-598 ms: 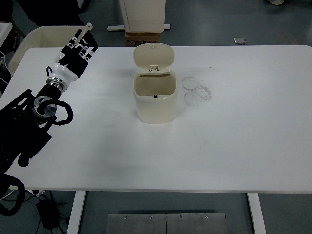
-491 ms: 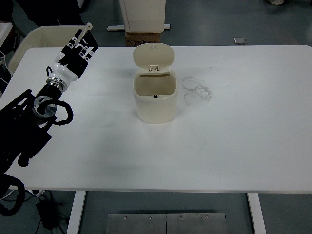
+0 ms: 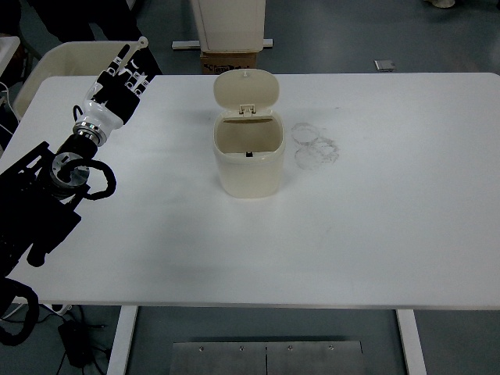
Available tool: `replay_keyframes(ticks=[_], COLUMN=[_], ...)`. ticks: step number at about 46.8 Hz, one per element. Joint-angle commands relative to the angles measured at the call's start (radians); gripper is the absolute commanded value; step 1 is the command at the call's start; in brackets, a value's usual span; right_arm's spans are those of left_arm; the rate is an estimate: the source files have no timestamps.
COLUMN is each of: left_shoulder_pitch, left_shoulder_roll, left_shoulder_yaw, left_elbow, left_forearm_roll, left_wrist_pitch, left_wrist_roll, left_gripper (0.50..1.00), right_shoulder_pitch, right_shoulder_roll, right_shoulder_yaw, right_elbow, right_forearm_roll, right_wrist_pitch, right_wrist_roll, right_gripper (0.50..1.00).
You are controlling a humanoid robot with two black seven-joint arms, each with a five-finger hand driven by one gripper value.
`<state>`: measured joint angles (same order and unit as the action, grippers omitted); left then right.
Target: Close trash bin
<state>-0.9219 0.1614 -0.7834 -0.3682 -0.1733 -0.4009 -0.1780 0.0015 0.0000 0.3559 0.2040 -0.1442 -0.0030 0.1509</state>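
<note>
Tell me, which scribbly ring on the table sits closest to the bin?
The top ring, nearest the trash bin; the other rings lie farther right.

Trash bin (image 3: 248,160) — smooth cream plastic

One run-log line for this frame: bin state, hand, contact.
trash bin: open, lid upright at back | left hand: raised near table's far-left corner, fingers extended, empty | contact: none | right arm: not in view

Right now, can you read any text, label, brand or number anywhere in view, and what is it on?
None readable.
Bin and its open lid: plain cream, no label showing.
Table: only grey ring smudges, not writing.
Box behind the table: no print legible.
Left hand: no markings readable.
</note>
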Motion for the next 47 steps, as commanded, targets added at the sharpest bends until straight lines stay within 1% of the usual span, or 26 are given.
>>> replay_keyframes(ticks=[1,38,45,47], left_shoulder_pitch=[0.000,-0.002,-0.003,-0.003], left_shoulder_roll=[0.000,0.004,0.009,0.021], left_shoulder_yaw=[0.000,0.004,0.004,0.006], left_elbow=[0.000,-0.001,-0.058,-0.073], left_forearm_roll=[0.000,0.001,0.000,0.000], left_wrist_pitch=[-0.001,-0.003,0.004,0.005], left_wrist_roll=[0.000,0.008,0.009,0.011], left_gripper=[1.000,1.000,1.000,1.000], right_shoulder_pitch=[0.000,0.000,0.000,0.000], right_shoulder_roll=[0.000,0.000,0.000,0.000], right_shoulder_yaw=[0.000,0.000,0.000,0.000], right_elbow=[0.000,0.000,0.000,0.000], right_forearm_roll=[0.000,0.000,0.000,0.000], right_wrist_pitch=[0.000,0.000,0.000,0.000], right_wrist_roll=[-0.001,-0.001,-0.001,0.001], right_gripper=[0.993,0.993,0.993,0.993])
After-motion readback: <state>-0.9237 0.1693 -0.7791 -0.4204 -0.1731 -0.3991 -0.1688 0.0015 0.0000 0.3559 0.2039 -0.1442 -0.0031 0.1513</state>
